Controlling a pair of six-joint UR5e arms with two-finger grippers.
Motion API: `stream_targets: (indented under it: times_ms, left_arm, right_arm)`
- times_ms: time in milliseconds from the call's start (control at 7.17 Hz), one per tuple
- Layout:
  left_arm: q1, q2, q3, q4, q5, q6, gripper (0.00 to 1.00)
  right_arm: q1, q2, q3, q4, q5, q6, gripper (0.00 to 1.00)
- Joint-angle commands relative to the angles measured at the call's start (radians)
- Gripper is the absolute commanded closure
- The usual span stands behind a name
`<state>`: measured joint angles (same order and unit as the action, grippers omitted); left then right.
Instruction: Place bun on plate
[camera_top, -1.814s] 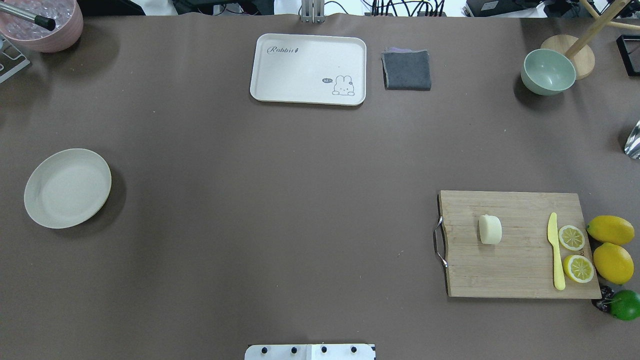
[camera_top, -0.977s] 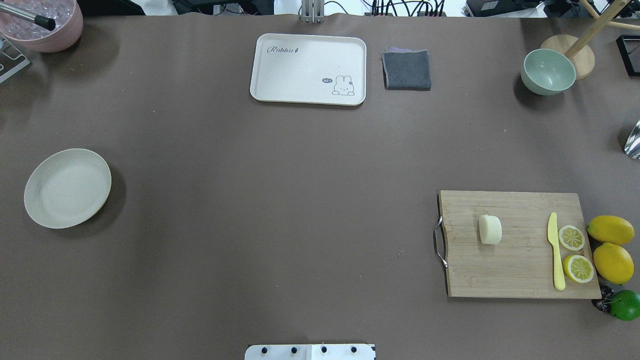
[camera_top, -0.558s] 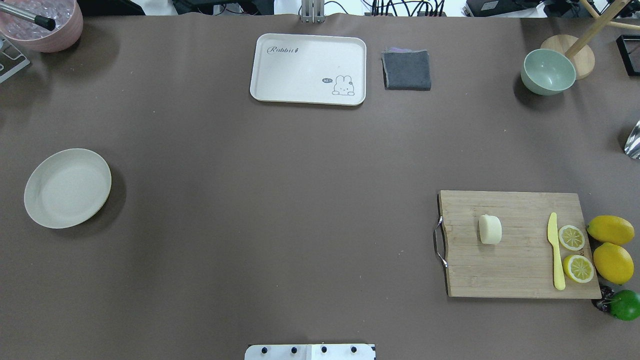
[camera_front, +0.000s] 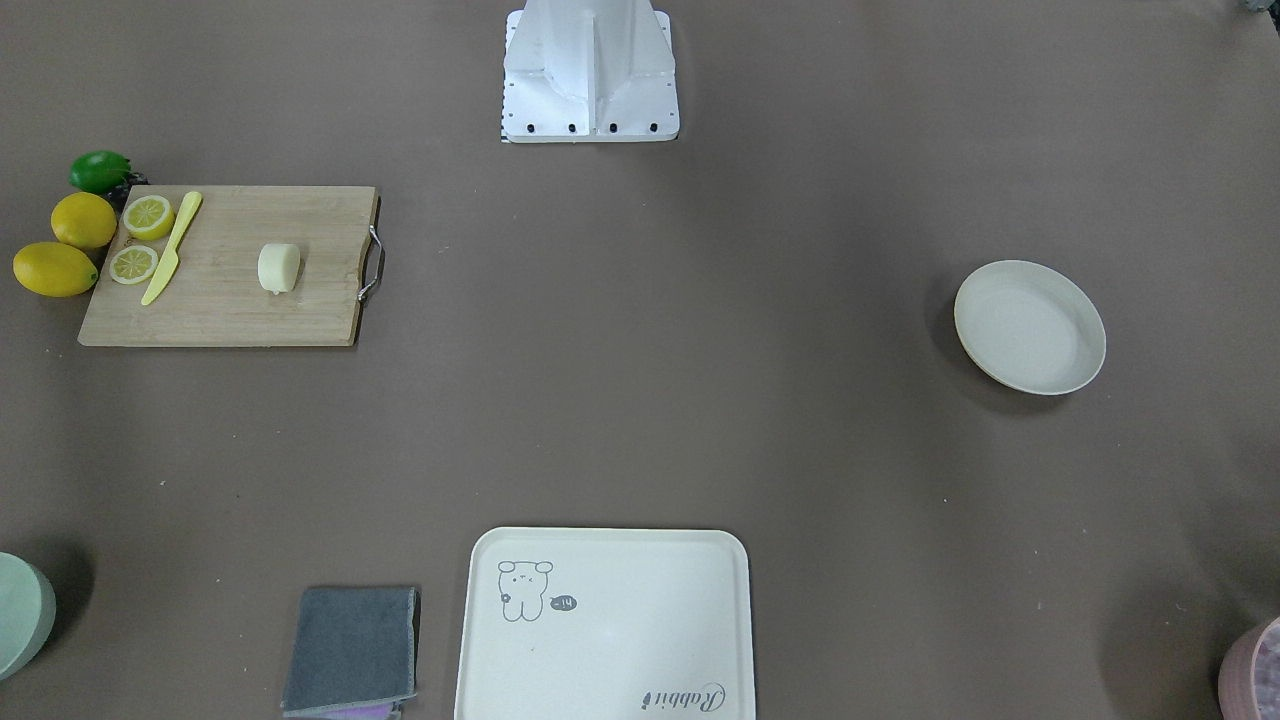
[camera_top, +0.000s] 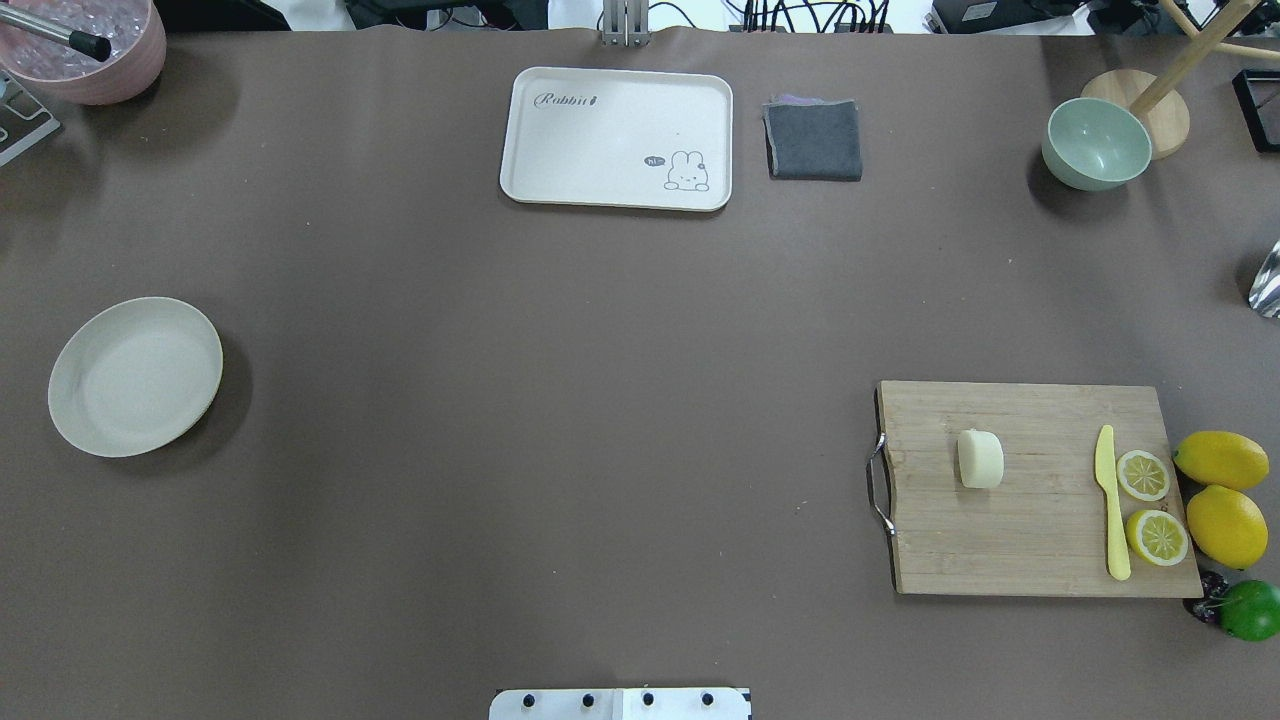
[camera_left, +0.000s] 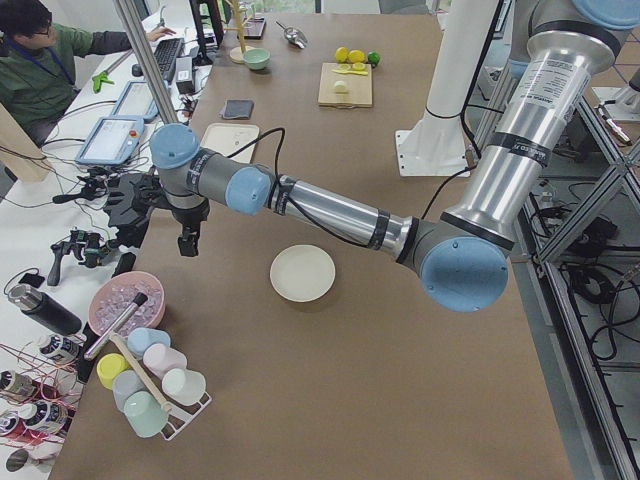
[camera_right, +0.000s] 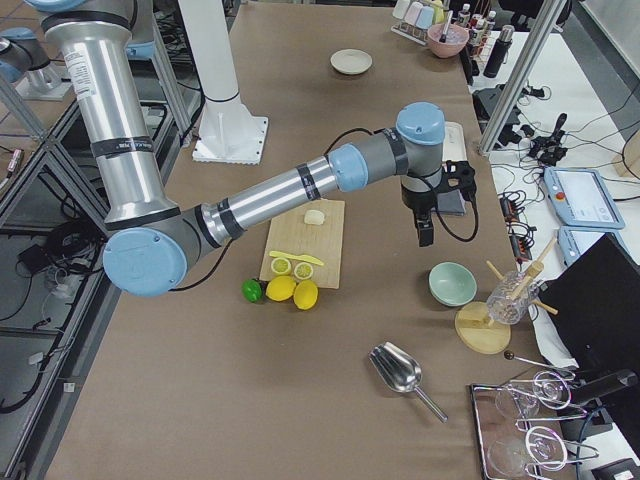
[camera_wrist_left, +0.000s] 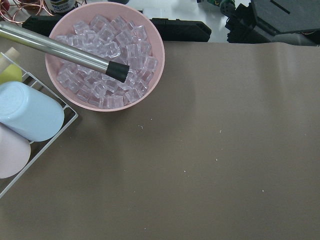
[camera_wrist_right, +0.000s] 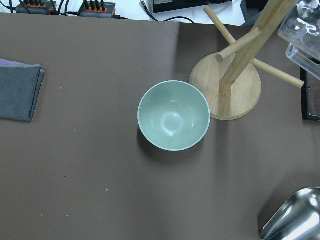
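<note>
The bun (camera_top: 980, 459) is a small pale cream lump resting on a wooden cutting board (camera_top: 1030, 550) at the table's right side, also seen in the front-facing view (camera_front: 278, 268). The plate (camera_top: 135, 376) is a round cream dish with nothing on it, far over at the left side. Neither gripper shows in the overhead or front-facing views. In the exterior left view my left gripper (camera_left: 187, 240) hangs above the far left table edge; in the exterior right view my right gripper (camera_right: 425, 232) hangs near the green bowl. I cannot tell whether either is open or shut.
On the board lie a yellow knife (camera_top: 1110, 500) and two lemon slices (camera_top: 1143, 475), with whole lemons (camera_top: 1220, 459) and a lime beside it. A cream tray (camera_top: 600, 140), grey cloth (camera_top: 813, 140), green bowl (camera_top: 1095, 143) and pink ice bowl (camera_wrist_left: 105, 55) line the far edge.
</note>
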<state>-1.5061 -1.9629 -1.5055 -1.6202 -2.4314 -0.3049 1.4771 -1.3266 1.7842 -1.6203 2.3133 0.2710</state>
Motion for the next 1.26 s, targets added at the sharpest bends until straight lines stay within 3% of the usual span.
stream_targets:
  times_ms: [0, 1116]
  left_arm:
    - [0.016, 0.003, -0.002, -0.001, 0.000, 0.001, 0.02]
    - [0.018, 0.003, -0.005, 0.000, 0.002, 0.000, 0.02]
  right_arm:
    - [-0.003, 0.001, -0.002, -0.001, 0.000, -0.001, 0.00]
    - [-0.008, 0.001, -0.019, -0.001, 0.001, -0.001, 0.00]
